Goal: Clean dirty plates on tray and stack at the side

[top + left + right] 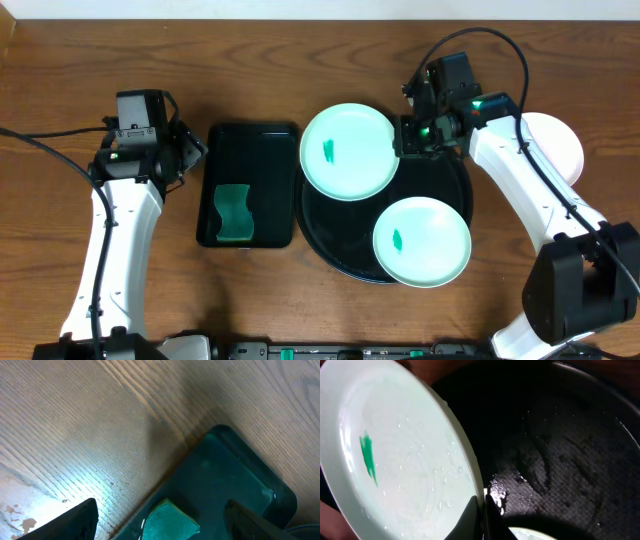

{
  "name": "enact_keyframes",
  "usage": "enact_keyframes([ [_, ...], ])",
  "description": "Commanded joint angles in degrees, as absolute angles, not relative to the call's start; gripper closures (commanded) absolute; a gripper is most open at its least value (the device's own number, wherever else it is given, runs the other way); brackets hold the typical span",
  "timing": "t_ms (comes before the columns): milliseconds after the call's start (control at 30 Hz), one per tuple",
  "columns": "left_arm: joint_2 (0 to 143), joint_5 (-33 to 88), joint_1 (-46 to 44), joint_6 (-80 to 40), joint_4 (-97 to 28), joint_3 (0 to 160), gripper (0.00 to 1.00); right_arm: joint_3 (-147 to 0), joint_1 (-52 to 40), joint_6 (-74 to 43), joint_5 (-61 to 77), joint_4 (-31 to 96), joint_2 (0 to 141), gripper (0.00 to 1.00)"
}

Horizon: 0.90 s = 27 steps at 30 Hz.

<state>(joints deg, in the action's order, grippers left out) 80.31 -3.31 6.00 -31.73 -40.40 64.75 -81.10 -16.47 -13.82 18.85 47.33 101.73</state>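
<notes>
Right fingers (469, 522): clamped on rim of smeared mint plate (348, 152), over far part of round tray (445, 185)
Left fingers (75, 520): apart, above table (100, 425) beside sponge tray (225, 475)
Second mint plate (422, 240): on round tray
White plate (560, 140): on table, right of it

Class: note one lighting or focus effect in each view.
Overhead: even and sharp; the round white plate at right nearly washes out. Left wrist: glare patch on the wooden table; blurred dark fingers. Right wrist: the pale mint round plate glows; the glossy black round tray shows wet glints.
</notes>
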Motion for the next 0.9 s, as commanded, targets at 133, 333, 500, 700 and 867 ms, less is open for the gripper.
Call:
enact_keyframes([
  [133, 80.1, -3.4, 6.2, -32.2, -40.4, 65.1, 0.19, -80.8, -16.6, -10.6, 17.8, 47.9, 102.2, 0.99],
  [333, 80.1, -3.5, 6.2, -32.2, -40.4, 65.1, 0.20, -80.7, -16.7, -10.7, 13.4, 46.9, 102.3, 0.99],
  [500, 80.1, -3.5, 6.2, -32.2, -40.4, 65.1, 0.20, -77.8, -16.7, -12.2, 13.5, 45.3, 102.3, 0.99],
  [700, 80.1, -3.5, 6.2, -32.2, -40.4, 65.1, 0.20, -71.2, -16.9, -15.1, 13.8, 36.5, 102.3, 0.99],
  [867, 80.1, -3.5, 6.2, -32.2, -40.4, 65.1, 0.20, -69.3, -16.9, -15.8, 13.7, 33.6, 102.3, 0.99],
])
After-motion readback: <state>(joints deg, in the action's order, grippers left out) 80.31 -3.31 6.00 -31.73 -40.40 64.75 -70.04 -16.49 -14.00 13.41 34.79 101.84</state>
